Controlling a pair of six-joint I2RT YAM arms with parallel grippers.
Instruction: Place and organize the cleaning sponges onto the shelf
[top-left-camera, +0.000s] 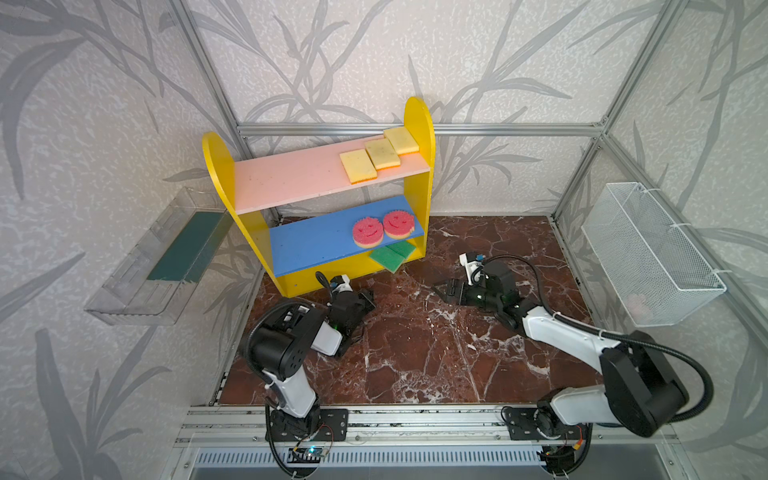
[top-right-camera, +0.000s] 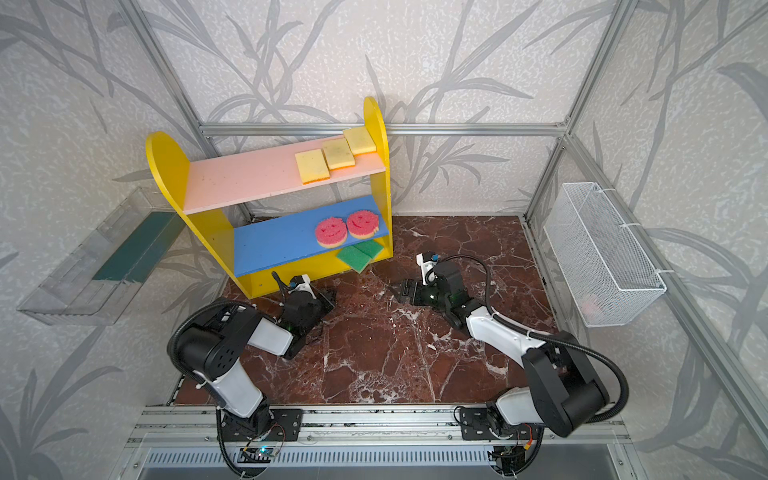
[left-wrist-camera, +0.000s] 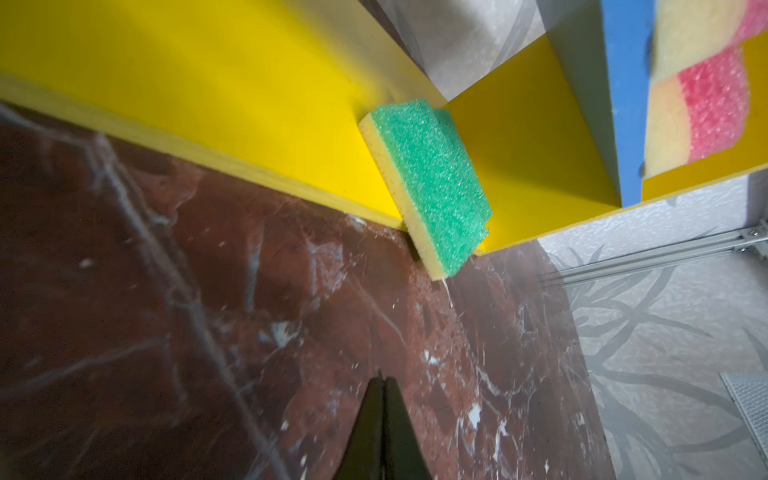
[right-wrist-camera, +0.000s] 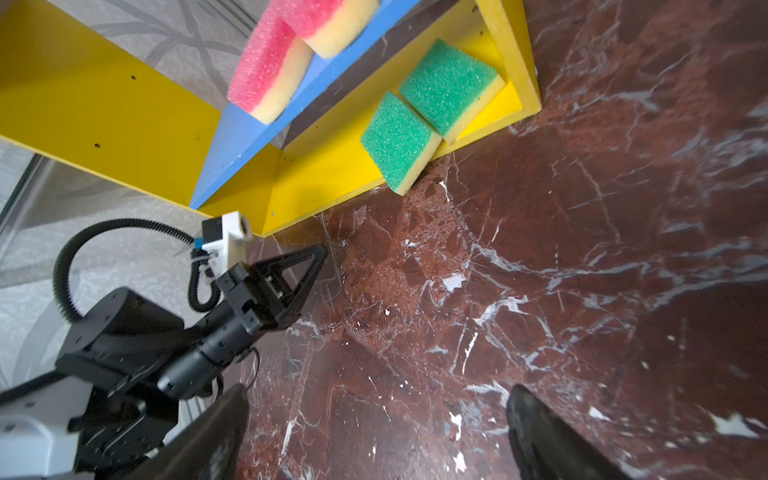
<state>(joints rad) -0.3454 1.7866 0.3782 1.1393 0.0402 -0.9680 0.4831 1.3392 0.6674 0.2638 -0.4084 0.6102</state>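
The left gripper (left-wrist-camera: 383, 381) has its two dark fingers pressed together on nothing, forming one blunt wedge low over the marble floor (left-wrist-camera: 208, 332) and aimed at the shelf's bottom tier. The right gripper (right-wrist-camera: 374, 395) has its jaws wide apart and empty, held higher over the floor, a little further from the shelf (top-left-camera: 419, 124). Ahead of the closed left claw lies the front green sponge (left-wrist-camera: 432, 183), scouring face up. It rests on the yellow base (left-wrist-camera: 249, 104) but sits skewed, one corner hanging past the front edge (in the right wrist view that corner seems to dip toward the marble). Just behind it, touching, is the back green sponge (right-wrist-camera: 451, 85), tucked near the right side panel. Above, two round pink sponges (top-left-camera: 367, 232) sit side by side on the blue board (top-left-camera: 307, 245). Three yellow sponges (top-left-camera: 382, 153) lie in a close diagonal row at the right end of the pink board (top-left-camera: 282, 183). All seven are on the shelf, so what remains looks like tidying. To do it well, the left claw should probably work closed and press the overhanging corner squarely, low and slow, toward the back. It should stop once the sponge sits fully on the base. Foam is soft and light, so a hard or off-centre shove could spin it or jam its neighbour.
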